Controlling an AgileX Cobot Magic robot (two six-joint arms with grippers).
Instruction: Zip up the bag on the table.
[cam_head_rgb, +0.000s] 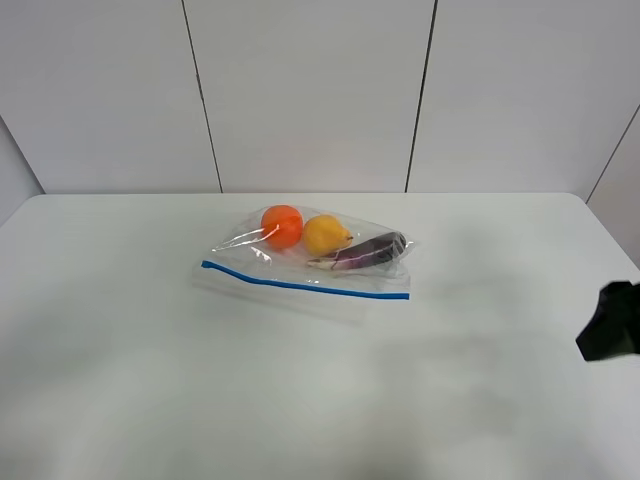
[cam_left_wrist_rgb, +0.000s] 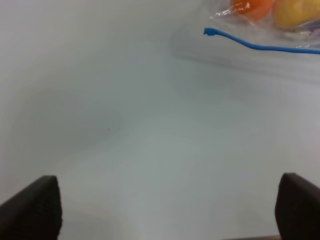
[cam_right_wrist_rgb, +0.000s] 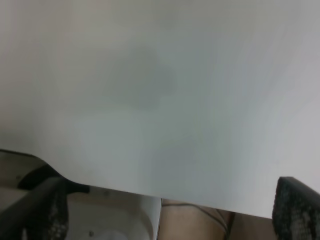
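The clear bag lies at the middle of the white table. It holds an orange, a yellow pear and a purple eggplant. Its blue zipper strip runs along the near edge. In the left wrist view the strip's end and the fruit show far ahead of my left gripper, which is open, empty and over bare table. My right gripper is at the table's right edge, far from the bag; its wrist view shows it open and empty.
Grey wall panels stand behind the table. The right wrist view shows the table's rounded corner and the floor beyond it. Bare tabletop surrounds the bag on all sides.
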